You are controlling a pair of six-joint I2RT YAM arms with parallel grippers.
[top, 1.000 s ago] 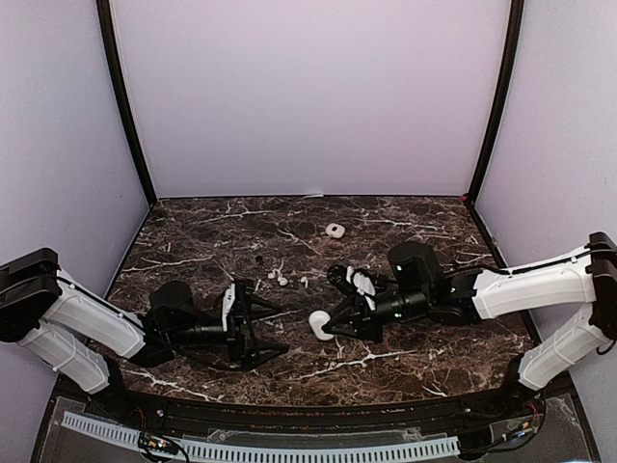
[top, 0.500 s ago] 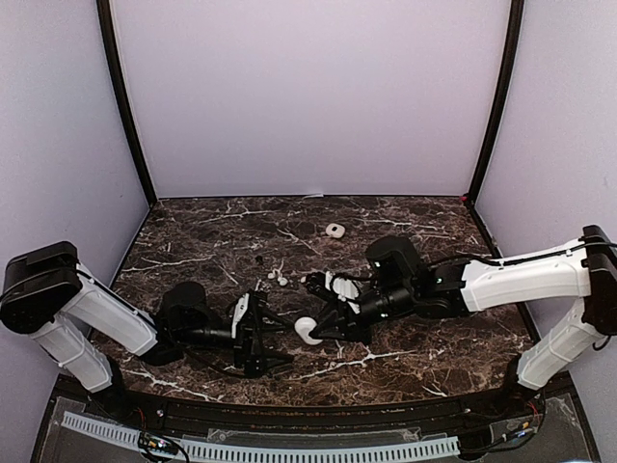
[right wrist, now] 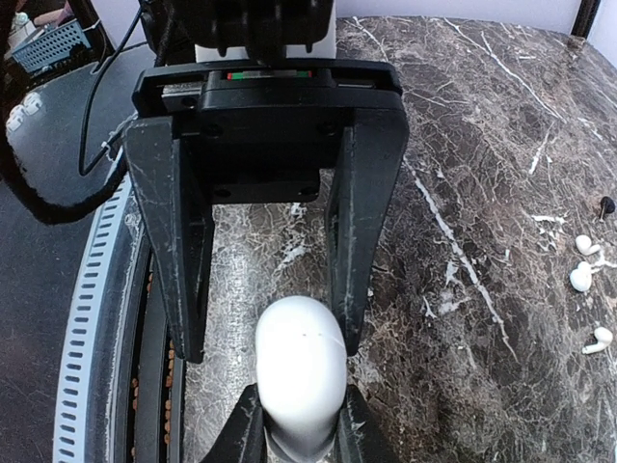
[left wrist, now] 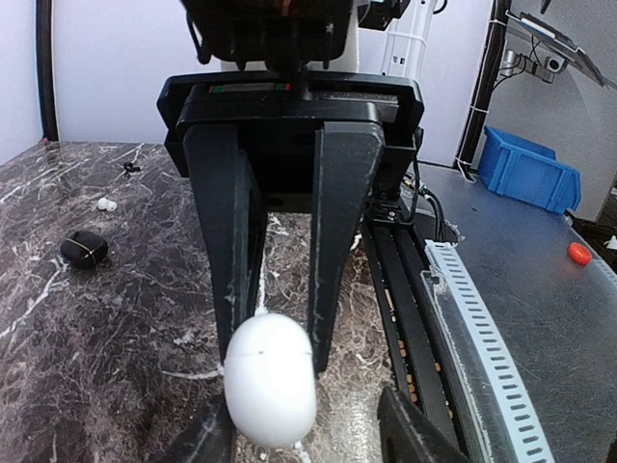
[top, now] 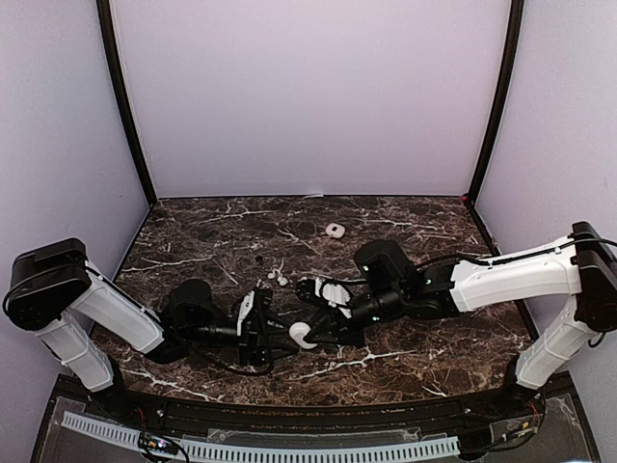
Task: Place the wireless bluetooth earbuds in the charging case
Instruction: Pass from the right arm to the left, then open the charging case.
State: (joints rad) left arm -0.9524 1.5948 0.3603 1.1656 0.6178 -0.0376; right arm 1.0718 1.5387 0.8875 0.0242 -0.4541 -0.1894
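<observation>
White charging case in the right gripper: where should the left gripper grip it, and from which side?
Grip the white charging case by its free rounded end, coming head-on from opposite the right gripper, which pinches the other end. The long pebble points toward the left gripper, so likely only that end is exposed.

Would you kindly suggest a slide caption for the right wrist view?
Right gripper holds the white case; left gripper straddles it.

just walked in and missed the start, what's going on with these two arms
The right claw grips a white pebble-shaped case near the middle of the table. The left claw faces it, straddling the case but not clamped. The little white earbuds lie loose on the table behind.
</observation>
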